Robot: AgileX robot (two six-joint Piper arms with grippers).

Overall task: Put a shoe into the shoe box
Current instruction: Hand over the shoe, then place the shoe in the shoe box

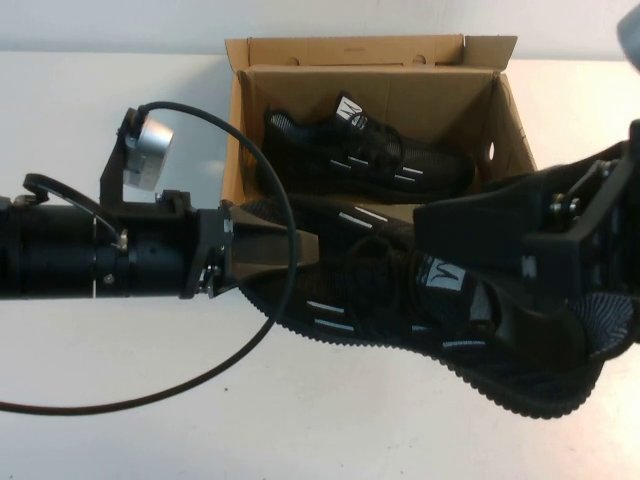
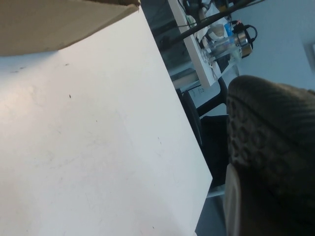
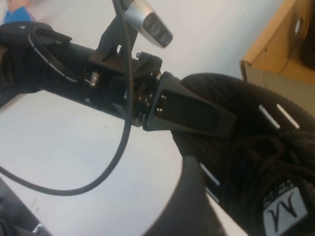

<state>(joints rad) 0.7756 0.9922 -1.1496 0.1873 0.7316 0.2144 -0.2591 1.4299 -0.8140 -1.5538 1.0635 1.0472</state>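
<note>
A black mesh shoe (image 1: 400, 300) with white dash marks hangs above the table in front of the shoe box (image 1: 350, 50). My left gripper (image 1: 305, 248) is shut on its toe. In the left wrist view the ridged sole (image 2: 270, 137) sits against one finger (image 2: 231, 201). My right gripper (image 1: 470, 280) straddles the shoe's middle near the white tongue tag (image 3: 285, 211). Its jaws stand wide, and a strip of table shows between one finger (image 3: 187, 206) and the shoe, so it is open. A look-alike shoe (image 1: 370, 150) lies inside the brown cardboard box.
The box stands at the back centre with its flaps up and an oval hole (image 1: 490, 152) in its right end. A black cable (image 1: 250, 350) loops over the white table (image 1: 150, 420) under the left arm. Beyond the table's far edge stand shelves and chairs (image 2: 206, 59).
</note>
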